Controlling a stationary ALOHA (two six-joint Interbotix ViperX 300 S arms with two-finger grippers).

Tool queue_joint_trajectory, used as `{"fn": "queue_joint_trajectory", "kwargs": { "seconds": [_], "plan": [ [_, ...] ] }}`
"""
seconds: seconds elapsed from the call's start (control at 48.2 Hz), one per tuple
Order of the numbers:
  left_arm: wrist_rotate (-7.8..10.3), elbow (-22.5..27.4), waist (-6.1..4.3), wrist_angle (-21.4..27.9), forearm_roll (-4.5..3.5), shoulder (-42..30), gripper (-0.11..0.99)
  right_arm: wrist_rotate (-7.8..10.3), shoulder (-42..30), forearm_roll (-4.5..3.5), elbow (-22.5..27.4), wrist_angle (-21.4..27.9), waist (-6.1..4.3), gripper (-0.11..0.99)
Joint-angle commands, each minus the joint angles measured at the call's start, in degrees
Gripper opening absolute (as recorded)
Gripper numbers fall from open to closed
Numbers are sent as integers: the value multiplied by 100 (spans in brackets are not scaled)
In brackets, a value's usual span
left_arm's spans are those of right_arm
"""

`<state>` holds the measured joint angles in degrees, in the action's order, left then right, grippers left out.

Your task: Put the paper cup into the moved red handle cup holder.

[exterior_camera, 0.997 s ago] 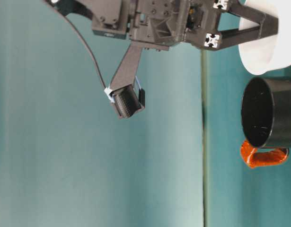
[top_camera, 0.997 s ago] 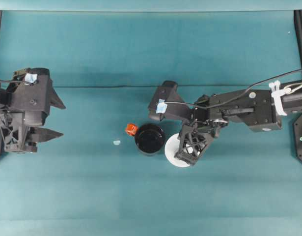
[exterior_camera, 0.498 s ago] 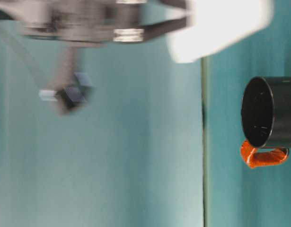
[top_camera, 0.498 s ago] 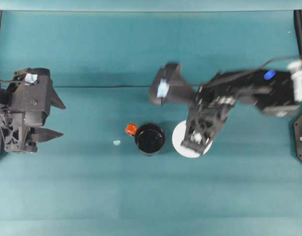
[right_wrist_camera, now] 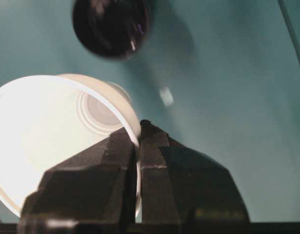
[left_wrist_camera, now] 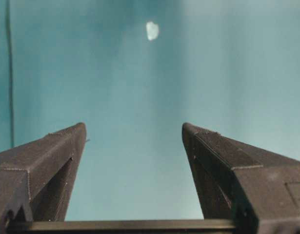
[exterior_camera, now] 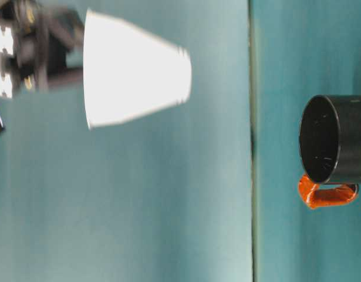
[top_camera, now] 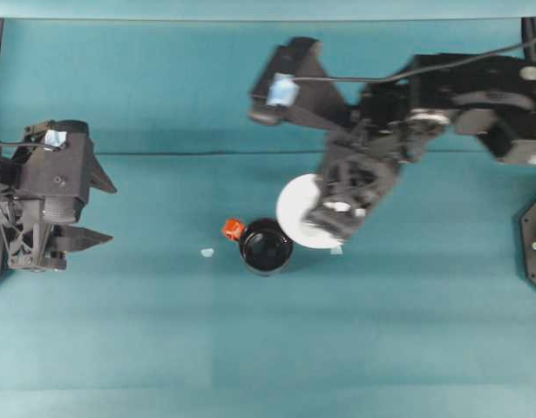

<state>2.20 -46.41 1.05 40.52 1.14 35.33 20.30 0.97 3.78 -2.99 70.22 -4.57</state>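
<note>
The white paper cup (top_camera: 304,212) hangs in the air, its rim pinched by my right gripper (top_camera: 337,209), which is shut on it. In the table-level view the paper cup (exterior_camera: 133,76) floats well above the table, upright and slightly tilted. In the right wrist view the fingers (right_wrist_camera: 140,146) clamp the wall of the paper cup (right_wrist_camera: 47,146). The black red handle cup holder (top_camera: 266,246) stands on the table just below-left of the cup, its orange tab (top_camera: 233,229) pointing left. The holder (exterior_camera: 336,140) is empty. My left gripper (top_camera: 89,209) rests open at the far left, and between its fingers (left_wrist_camera: 52,161) there is nothing.
A small pale scrap (top_camera: 206,252) lies on the teal cloth left of the holder, and it appears as the scrap (left_wrist_camera: 152,30) ahead of my left gripper. Another small scrap (top_camera: 336,251) lies right of the holder. A cloth seam (top_camera: 180,154) runs across the table.
My right gripper has lifted the paper cup off the table and carried it up and slightly left, toward the holder. The left arm and the holder have stayed still.
</note>
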Motion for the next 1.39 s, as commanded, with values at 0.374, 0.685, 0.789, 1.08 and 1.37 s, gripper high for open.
{"fn": "queue_joint_trajectory", "kwargs": {
  "seconds": [0.374, 0.685, 0.789, 1.08, 1.37],
  "plan": [
    [-272, 53, -9, -35, 0, 53, 83, -62, -949, -62, 53, -1028, 62, -11],
    [-281, 35, -9, -44, 0, 53, 83, -62, -1433, -62, -325, -1512, 114, -11],
    [-281, 35, 0, -44, 0, 44, 83, -62, -1468, -62, -466, -1705, 141, -11],
    [-281, 35, -9, -44, 0, 35, 83, -62, -1468, -62, -659, -2083, 176, -11],
    [-281, 35, -9, -44, 9, 26, 83, -62, -1477, -79, -615, -1986, 167, -11]
  ]
}}
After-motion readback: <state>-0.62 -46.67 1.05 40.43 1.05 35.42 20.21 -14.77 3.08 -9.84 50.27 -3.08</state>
